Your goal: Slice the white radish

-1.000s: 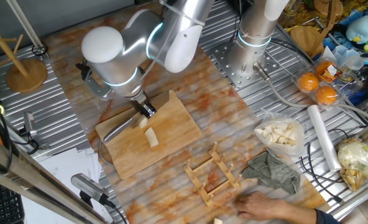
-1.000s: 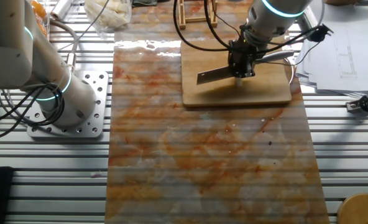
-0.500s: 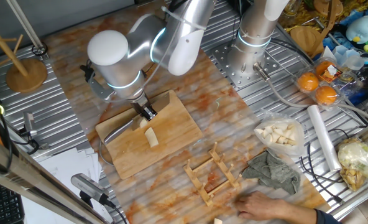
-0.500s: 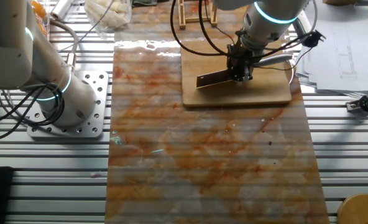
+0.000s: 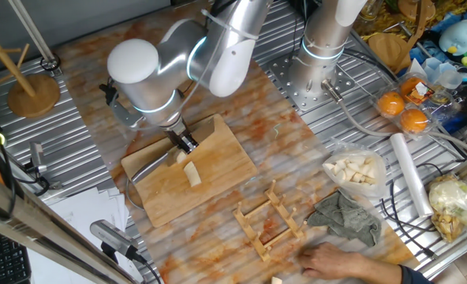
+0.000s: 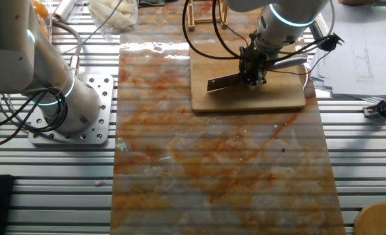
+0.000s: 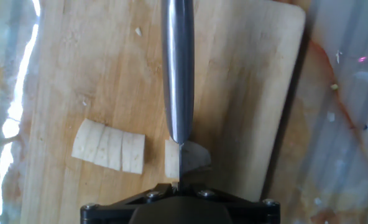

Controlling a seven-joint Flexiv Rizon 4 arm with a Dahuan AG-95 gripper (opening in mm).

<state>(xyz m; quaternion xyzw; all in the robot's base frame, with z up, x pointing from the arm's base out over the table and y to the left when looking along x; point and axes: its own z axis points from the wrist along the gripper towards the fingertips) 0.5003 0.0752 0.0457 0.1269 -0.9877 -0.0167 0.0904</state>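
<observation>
The white radish (image 5: 192, 174) lies on the wooden cutting board (image 5: 218, 170). In the hand view it shows as a longer piece scored into slices (image 7: 109, 147) and short chunks (image 7: 171, 159) on either side of the blade. My gripper (image 5: 184, 142) is shut on a knife (image 7: 178, 74), whose steel blade points away from the hand and stands edge-down between the chunks. In the other fixed view the gripper (image 6: 252, 77) holds the knife (image 6: 224, 82) over the board (image 6: 245, 99) and hides the radish.
A wooden rack (image 5: 269, 221) stands just past the board. A clear bag of pale cut pieces (image 5: 356, 170), a grey cloth (image 5: 344, 217) and a person's hand (image 5: 336, 260) are at the right. A second arm's base (image 5: 320, 55) stands behind.
The arm shifted slightly and the knife moved a little on the board. The long radish piece has stayed in place.
</observation>
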